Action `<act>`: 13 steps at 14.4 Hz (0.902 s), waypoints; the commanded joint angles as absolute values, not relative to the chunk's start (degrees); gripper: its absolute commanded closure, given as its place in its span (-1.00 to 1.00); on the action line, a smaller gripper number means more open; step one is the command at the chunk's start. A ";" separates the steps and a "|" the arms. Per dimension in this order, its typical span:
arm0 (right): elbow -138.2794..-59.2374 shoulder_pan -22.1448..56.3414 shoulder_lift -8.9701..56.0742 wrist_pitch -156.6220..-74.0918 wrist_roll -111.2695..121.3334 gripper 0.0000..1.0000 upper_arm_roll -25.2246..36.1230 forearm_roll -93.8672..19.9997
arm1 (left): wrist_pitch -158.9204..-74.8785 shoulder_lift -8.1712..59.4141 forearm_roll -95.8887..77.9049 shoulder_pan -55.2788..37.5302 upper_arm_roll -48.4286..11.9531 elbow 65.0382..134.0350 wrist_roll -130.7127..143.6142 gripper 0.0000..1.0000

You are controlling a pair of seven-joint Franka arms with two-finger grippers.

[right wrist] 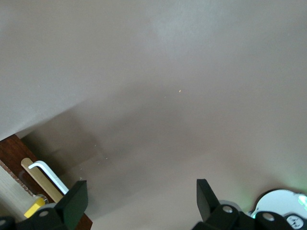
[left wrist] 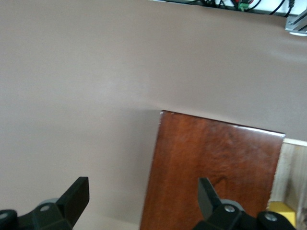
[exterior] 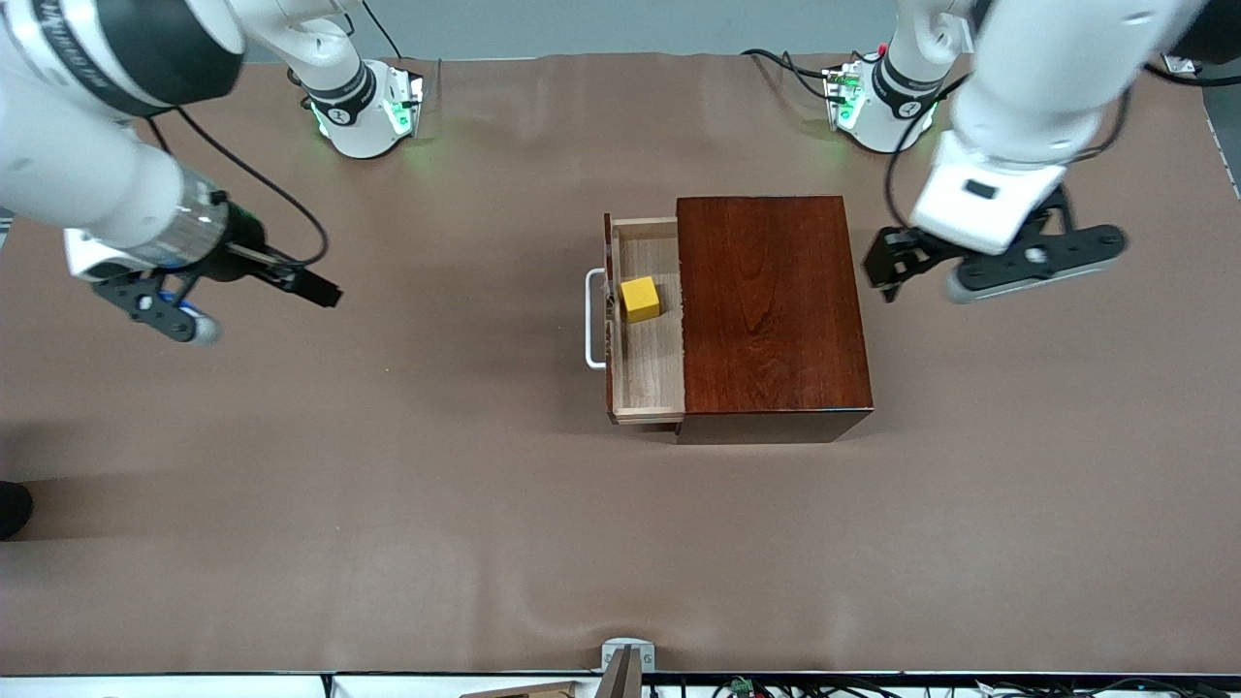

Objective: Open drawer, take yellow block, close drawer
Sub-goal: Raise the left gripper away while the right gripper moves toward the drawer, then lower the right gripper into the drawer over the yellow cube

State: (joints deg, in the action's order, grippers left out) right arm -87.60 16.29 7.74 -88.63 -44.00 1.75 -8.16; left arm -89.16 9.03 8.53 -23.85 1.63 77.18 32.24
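Note:
The dark reddish-brown wooden box (exterior: 771, 310) stands mid-table. Its drawer (exterior: 645, 388) is pulled out toward the right arm's end, white handle (exterior: 591, 320) leading. The yellow block (exterior: 640, 298) sits in the pale tray, against the handle wall. My right gripper (exterior: 254, 308) hangs open and empty over bare table, well off from the handle; its wrist view shows the handle (right wrist: 48, 173) and block (right wrist: 34, 209) at the edge. My left gripper (exterior: 999, 262) is open and empty over bare table just past the box's closed end; its wrist view shows the box top (left wrist: 216, 167) and the block (left wrist: 280, 208).
A brown cover (exterior: 388, 485) spreads over the table. The two arm bases (exterior: 364, 111) (exterior: 877, 102) stand along the edge farthest from the front camera. A metal bracket (exterior: 625, 661) and cables line the nearest edge. A dark object (exterior: 12, 509) pokes in at the right arm's end.

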 commanded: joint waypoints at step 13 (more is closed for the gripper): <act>-86.66 32.25 15.20 -97.65 -79.08 -1.00 2.29 -12.83 | -89.03 -0.97 2.90 -8.44 1.14 87.45 12.30 -1.00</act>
